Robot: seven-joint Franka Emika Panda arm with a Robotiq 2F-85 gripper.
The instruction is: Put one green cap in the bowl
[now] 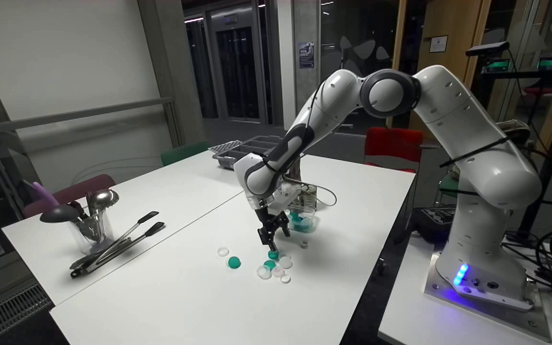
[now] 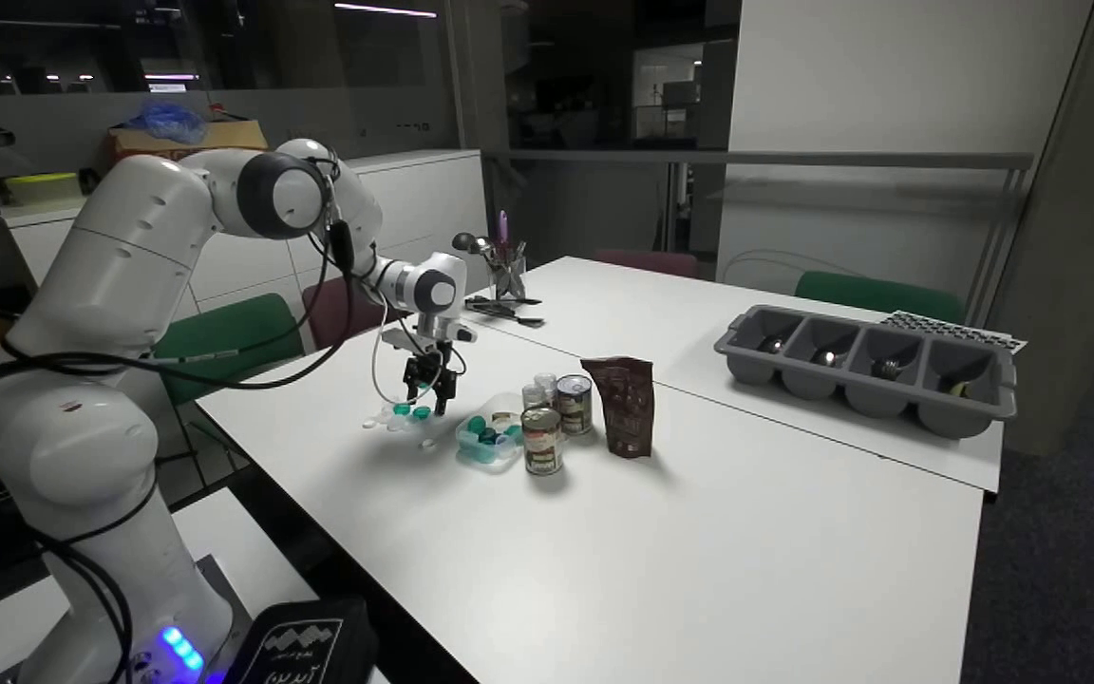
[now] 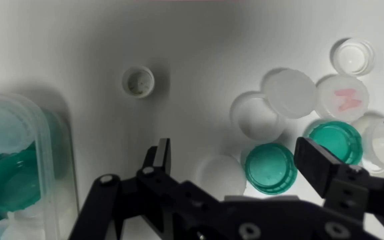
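Wrist view: the black gripper [image 3: 233, 150] is spread wide, a round teal-green plastic cap [image 3: 271, 169] seen between its jaws on the white table [image 3: 198, 56]. Approach seems done, with grasping and transfer to the clear plastic bowl [image 3: 47, 173] left.

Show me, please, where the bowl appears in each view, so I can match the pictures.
In an exterior view: the bowl, below and slightly right of centre, behind the lone cap.
In an exterior view: the bowl, below and slightly left of centre, right of the lone cap.
In the wrist view: the bowl, lower left, partly cropped, with the lone cap to its upper right.
Shared landmark: the lone cap, small and pale.
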